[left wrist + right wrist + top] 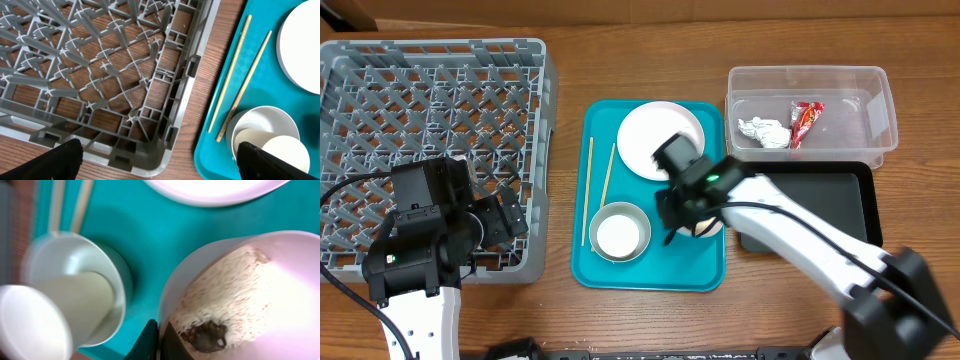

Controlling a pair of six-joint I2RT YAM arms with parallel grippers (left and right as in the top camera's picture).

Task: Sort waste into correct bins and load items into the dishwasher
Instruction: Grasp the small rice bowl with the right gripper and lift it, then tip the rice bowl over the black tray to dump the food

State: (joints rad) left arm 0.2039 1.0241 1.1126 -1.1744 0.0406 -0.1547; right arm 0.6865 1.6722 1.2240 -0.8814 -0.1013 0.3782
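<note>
My right gripper (682, 212) is shut on the rim of the small pink-sided bowl (711, 229), lifted just above the teal tray (650, 272). In the right wrist view its fingers (160, 341) pinch the bowl's wall (175, 287). Rice (225, 290) and a dark brown lump (207, 336) lie inside. A white cup (620, 236) lies in the grey metal bowl (601, 212). The white plate (655, 135) and two chopsticks (597, 185) are on the tray. My left gripper (165, 167) is open and empty over the dish rack's (430, 90) near right corner.
The clear tub (875, 100) at the back right holds the white napkin (763, 130) and the red-and-white wrapper (805, 122). The black tray (830, 200) lies in front of it, partly under my right arm.
</note>
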